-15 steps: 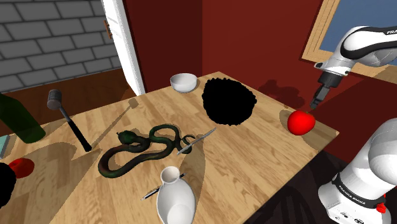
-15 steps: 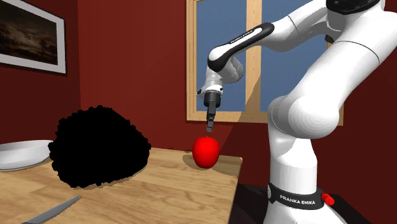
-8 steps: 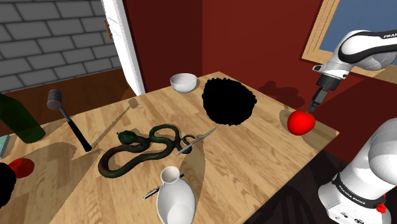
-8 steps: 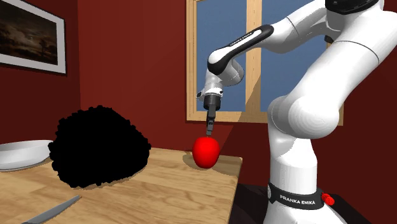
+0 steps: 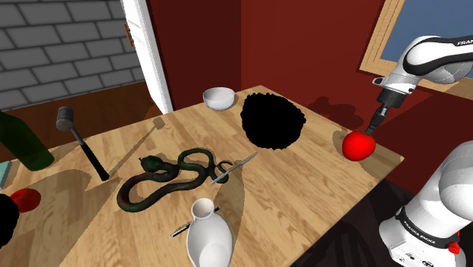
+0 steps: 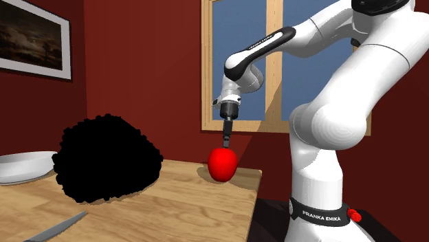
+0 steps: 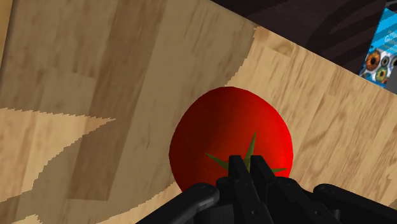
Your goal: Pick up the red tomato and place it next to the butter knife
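**Jaws nearly shut over tomato, no grasp yet**

Tomato (image 5: 358,146) sits on the surface (image 5: 303,205), at the corner toward the shoulder view's right and close to the edge. The jaws are nearly closed, tips slightly apart and empty, poised over the stem (image 7: 249,153). Cannot tell whether they touch it. The arm comes down steeply, presumably to centre on the fruit.

Judgement: the jaws must part further before descending, or they may roll the round fruit off the edge.

Knife (image 5: 241,163) lies mid-surface beside the snake (image 5: 163,182), well apart from the tomato. A black shape (image 5: 273,120) stands near the carry path.
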Tool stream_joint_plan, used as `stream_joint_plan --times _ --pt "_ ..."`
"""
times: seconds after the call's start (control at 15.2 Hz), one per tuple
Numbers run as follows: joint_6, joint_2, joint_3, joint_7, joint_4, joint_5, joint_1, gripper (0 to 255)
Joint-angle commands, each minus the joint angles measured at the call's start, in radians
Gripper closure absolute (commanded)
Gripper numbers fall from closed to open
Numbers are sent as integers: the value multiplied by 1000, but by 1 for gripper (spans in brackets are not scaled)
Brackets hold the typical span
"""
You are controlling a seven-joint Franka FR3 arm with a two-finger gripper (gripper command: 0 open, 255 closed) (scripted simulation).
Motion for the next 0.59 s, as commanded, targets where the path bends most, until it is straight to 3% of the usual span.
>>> stream_joint_plan --times 0.0,0.2,0.53 --pt "0 0 0 0 -1 0 0 255" --pt "0 1 0 0 -1 0 0 255" --pt "-73 -29 33 22 45 12 -4 255"
